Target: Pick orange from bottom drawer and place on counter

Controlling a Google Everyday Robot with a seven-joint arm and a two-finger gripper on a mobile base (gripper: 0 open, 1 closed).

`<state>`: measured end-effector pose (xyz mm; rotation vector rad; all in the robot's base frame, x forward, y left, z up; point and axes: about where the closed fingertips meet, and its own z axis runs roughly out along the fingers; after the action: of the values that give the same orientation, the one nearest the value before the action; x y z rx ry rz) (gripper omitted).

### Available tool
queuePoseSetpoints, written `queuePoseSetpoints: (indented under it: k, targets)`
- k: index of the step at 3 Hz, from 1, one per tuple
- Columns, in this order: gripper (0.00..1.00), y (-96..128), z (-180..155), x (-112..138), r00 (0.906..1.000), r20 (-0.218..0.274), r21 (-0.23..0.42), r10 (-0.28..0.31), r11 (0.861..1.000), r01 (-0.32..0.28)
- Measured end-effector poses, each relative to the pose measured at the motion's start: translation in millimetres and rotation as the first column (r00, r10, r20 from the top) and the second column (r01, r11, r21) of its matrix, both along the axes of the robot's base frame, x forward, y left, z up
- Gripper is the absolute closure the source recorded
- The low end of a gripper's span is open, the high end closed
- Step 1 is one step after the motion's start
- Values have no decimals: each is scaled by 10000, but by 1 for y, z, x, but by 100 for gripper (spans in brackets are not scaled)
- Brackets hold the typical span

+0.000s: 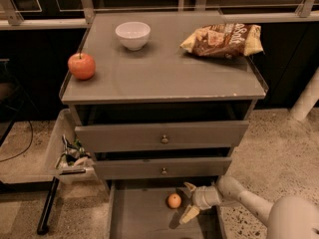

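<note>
bottom drawer [140, 217] is pulled open at 6 o'clock of the cabinet. orange [174, 200] sits on its bare grey floor, near the back, right of middle. gripper [189, 201] is low inside the drawer at 3 o'clock of the orange, fingers [190, 214] spread apart, one up, one down, holding nothing. the orange is just beside the fingertips, touching or not i cannot tell. arm [249, 203] comes in from 4 o'clock. counter [164, 78] on top: red apple [81, 66] at its 9 o'clock edge, white bowl [133, 35] at 11 o'clock, chip bag [223, 39] at 1 o'clock. two upper drawers with knobs, top drawer [209, 134] and middle drawer [199, 167], both slightly out. a plastic bin [52, 151] of clutter stands at 9 o'clock of the cabinet.
</note>
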<state>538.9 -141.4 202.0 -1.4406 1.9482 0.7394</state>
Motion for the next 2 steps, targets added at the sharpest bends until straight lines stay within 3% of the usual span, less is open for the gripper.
queuePoseSetpoints:
  k: [2]
  targets:
    - [0, 26, -22, 6, 9942, 768, 275, 748, 9966, -771]
